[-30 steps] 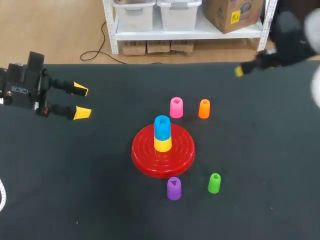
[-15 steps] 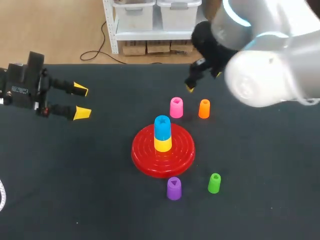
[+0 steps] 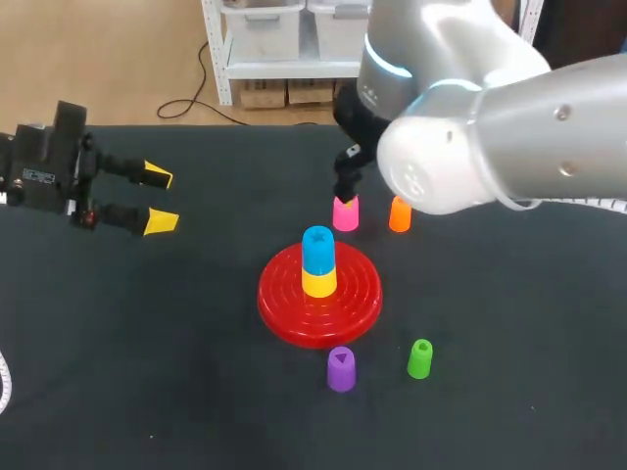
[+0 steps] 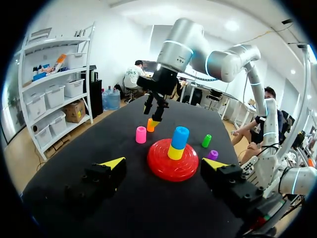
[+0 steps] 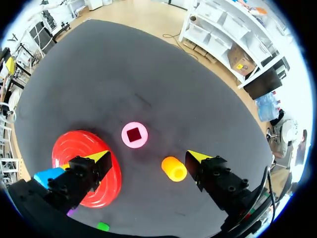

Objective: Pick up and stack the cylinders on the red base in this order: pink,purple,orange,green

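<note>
Swinging in from the table's far edge at two o'clock, the right arm [image 3: 490,117] now fills the upper right of the head view. Its dark tip hangs just over the pink cylinder [image 3: 345,212]. The left arm and all the cylinders have stayed put.

From overhead, the red base [image 3: 279,313] sits mid-table [image 3: 147,372] with a yellow cylinder [image 3: 318,283] on it and a blue cylinder [image 3: 317,249] on top of that. Taking the base as the dial's centre, the pink cylinder stands between twelve and one, and the orange cylinder [image 3: 399,213] just beside it between one and two. The green cylinder [image 3: 419,359] is at four and the purple cylinder [image 3: 340,369] near six. The left gripper [image 3: 159,199] hovers well off toward ten o'clock, its fingers spread, holding nothing.

The left wrist view has the base and its two-piece stack at the gripper's twelve o'clock. The pink and orange cylinders are beyond it, under the right arm.

The right wrist view looks straight down. The right gripper [image 5: 148,157] is spread wide and holds nothing. The pink cylinder is at its twelve o'clock, just ahead of the gap. The orange cylinder is below, between the fingers and nearer the right one, and the base is under the left finger.
</note>
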You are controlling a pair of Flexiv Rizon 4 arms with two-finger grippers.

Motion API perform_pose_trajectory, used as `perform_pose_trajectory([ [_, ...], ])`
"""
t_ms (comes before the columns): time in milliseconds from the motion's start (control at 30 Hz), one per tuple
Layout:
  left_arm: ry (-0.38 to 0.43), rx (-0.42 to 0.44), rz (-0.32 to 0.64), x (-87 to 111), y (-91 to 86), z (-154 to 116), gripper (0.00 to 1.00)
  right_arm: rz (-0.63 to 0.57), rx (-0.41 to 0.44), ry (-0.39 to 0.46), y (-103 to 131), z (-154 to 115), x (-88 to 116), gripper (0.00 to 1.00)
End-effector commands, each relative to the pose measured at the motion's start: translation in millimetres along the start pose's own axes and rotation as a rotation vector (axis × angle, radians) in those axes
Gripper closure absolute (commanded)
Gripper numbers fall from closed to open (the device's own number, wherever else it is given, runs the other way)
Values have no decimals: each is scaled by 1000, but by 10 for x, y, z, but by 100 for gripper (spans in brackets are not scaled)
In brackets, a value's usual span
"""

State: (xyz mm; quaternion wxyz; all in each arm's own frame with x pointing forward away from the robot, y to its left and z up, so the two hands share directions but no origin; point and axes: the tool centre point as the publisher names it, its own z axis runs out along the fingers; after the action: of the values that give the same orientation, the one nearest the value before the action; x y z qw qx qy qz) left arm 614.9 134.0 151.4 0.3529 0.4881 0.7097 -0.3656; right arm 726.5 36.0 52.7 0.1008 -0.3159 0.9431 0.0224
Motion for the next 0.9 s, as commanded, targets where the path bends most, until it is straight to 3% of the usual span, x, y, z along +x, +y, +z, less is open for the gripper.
perform_pose_trajectory([
  [33,-4,-1,2,11,-1,-2,0,-5,8,20,32,59,-83,0],
  [433,-4,-1,2,11,-1,-2,0,-12,-17,20,137,160,-174,0],
  [567,-4,-1,2,11,-1,-2,0,-6,-36,21,147,184,-173,11],
  [633,-4,-1,2,11,-1,-2,0,-5,-37,27,148,207,-174,31],
  [900,-4,-1,2,11,-1,-2,0,6,-55,44,179,265,-166,48],
])
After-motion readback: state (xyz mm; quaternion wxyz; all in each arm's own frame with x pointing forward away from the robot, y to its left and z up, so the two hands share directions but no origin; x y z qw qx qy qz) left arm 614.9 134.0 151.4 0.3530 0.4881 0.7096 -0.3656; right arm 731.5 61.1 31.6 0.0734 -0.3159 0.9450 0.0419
